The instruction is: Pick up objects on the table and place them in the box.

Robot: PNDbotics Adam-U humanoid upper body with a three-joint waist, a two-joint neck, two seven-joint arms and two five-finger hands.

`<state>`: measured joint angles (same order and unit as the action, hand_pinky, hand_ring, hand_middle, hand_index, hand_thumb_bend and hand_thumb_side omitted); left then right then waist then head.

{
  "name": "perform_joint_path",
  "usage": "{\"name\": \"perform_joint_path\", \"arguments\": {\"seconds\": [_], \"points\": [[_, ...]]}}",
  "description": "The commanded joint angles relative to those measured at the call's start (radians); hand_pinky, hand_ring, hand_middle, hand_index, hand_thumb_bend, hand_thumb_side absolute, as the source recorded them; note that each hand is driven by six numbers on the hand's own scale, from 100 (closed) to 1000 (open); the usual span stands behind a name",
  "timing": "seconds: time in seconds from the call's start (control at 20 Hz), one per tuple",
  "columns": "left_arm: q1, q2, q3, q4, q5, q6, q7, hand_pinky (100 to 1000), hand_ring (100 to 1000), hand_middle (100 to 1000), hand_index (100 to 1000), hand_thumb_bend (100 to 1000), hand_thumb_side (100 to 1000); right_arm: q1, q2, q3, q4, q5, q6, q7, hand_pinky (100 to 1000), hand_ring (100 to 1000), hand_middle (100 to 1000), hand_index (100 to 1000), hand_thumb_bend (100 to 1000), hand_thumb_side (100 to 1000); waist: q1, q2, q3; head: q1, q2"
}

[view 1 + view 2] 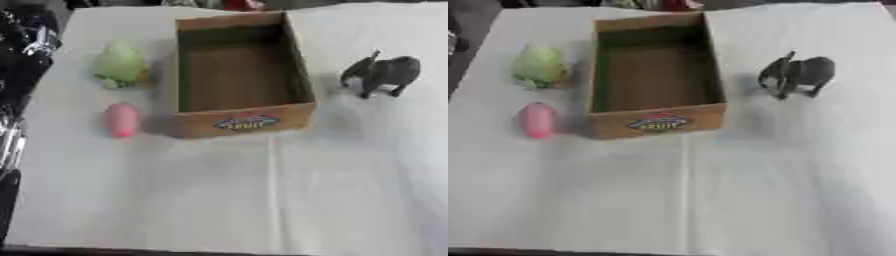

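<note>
An open cardboard box with a colourful label on its front wall stands in the middle of the white table, and nothing shows inside it. Left of the box lies a pale green rounded object. A pink oblong object lies nearer, by the box's front left corner. A grey toy animal stands to the right of the box. A black and silver mass, my left arm and hand, runs along the left edge, apart from the green object. My right hand shows in neither view.
The white cloth covers the table, with a seam running from the box toward the near edge. Something red and dark sits beyond the far edge.
</note>
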<state>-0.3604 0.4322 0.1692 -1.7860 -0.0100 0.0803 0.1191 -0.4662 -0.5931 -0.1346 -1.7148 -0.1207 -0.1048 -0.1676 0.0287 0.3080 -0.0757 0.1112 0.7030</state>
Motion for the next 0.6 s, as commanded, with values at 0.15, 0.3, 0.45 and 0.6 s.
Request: {"name": "perform_joint_path", "arguments": {"seconds": [0.15,0.3,0.45,0.6], "points": [[0.02,0.084,-0.018,-0.024,-0.035,-0.002,-0.039,647,547,557,757,272,445,-0.003,-0.019,-0.009,-0.007,0.003,-0.001,0.004,611,668,708,794,160,100,0.0,-0.028,-0.006,-0.004,0.001],[0.03,0.109,-0.022,-0.027,-0.06,-0.002,-0.08,649,549,560,759,283,438,-0.001,-0.019,-0.009,-0.007,0.004,-0.002,0.006,611,668,707,794,160,100,0.0,-0.031,-0.007,-0.004,0.0],[0.032,0.112,-0.019,-0.029,-0.067,-0.002,-0.094,649,549,560,759,283,438,0.0,-0.019,-0.009,-0.007,0.005,-0.002,0.006,611,668,707,794,160,100,0.0,-0.031,-0.008,-0.004,0.0],[0.032,0.112,-0.018,-0.03,-0.068,-0.001,-0.097,649,549,560,759,283,438,0.0,-0.019,-0.009,-0.007,0.005,-0.002,0.006,611,668,707,794,160,100,0.0,-0.031,-0.008,-0.004,0.0]]}}
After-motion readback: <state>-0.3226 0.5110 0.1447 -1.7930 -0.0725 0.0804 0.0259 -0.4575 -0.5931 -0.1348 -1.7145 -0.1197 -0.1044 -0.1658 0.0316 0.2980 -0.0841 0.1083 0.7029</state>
